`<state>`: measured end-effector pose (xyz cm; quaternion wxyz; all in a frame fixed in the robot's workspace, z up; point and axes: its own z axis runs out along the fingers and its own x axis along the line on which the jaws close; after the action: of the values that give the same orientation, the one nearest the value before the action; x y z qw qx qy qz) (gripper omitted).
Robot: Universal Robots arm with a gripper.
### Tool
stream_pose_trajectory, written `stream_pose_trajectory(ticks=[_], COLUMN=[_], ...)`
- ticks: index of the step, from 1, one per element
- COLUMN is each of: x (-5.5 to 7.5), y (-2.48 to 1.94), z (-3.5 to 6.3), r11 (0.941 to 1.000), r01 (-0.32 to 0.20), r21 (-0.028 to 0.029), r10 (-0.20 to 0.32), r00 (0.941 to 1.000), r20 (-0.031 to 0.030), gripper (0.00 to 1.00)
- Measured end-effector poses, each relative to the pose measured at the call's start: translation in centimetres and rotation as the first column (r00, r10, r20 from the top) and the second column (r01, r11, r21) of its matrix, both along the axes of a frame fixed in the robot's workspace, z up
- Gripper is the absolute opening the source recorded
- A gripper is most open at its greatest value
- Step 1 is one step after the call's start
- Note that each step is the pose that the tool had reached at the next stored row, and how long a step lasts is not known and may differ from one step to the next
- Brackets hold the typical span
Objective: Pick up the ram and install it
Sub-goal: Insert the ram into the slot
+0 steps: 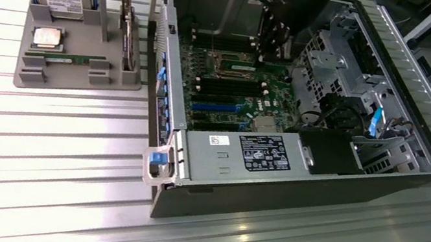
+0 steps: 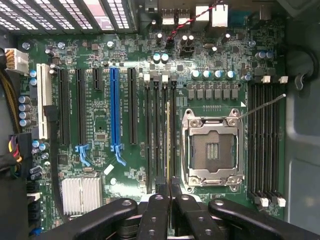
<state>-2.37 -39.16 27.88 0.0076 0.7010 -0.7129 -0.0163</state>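
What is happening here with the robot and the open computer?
The robot arm is reaching into the open black computer case. Its end effector is shut on a thin green RAM stick, held edge-on over the black memory slots beside the empty silver processor socket on the green motherboard. Whether the stick is already seated, I cannot tell.

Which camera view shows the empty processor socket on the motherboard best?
The wrist view: the processor socket faces the camera, open and unobstructed, with its metal frame clear. In the exterior view the same socket is a small dark square beside the arm.
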Motion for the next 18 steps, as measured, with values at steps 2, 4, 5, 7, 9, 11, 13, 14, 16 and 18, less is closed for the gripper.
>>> stream_pose_trajectory(ticks=[2, 4, 5, 7, 9, 11, 13, 14, 16, 18], x=[-0.3, -0.6, -0.7, -0.9, -1.1, -1.2, -1.4, -1.4, -1.5, -1.5], y=[-0.32, -0.54, -0.59, -0.69, -0.77, -0.94, -1.16, -1.28, -1.44, -1.51], z=[-0.26, -0.43, -0.48, -0.59, -0.68, -0.83, -1.06, -1.17, -1.31, -1.51], r11=[1.0, 1.0, 1.0, 1.0, 1.0, 1.0, 1.0, 1.0, 1.0, 1.0], r01=[0.0, 0.0, 0.0, 0.0, 0.0, 0.0, 0.0, 0.0, 0.0, 0.0], r21=[-0.0001, 0.0, -0.0001, 0.0001, -0.0001, -0.0002, -0.0001, -0.0002, 0.0, -0.0002], r10=[0.0, 0.0, 0.0, 0.0, 0.0, 0.0, 0.0, 0.0, 0.0, 0.0], r00=[1.0, 1.0, 1.0, 1.0, 1.0, 1.0, 1.0, 1.0, 1.0, 1.0], r20=[-0.0001, -0.0001, -0.0001, 0.0, -0.0001, -0.0001, -0.0001, -0.0001, -0.0001, -0.0001], gripper=[0.12, 0.12, 0.12, 0.12, 0.12, 0.12, 0.12, 0.12, 0.12, 0.12])
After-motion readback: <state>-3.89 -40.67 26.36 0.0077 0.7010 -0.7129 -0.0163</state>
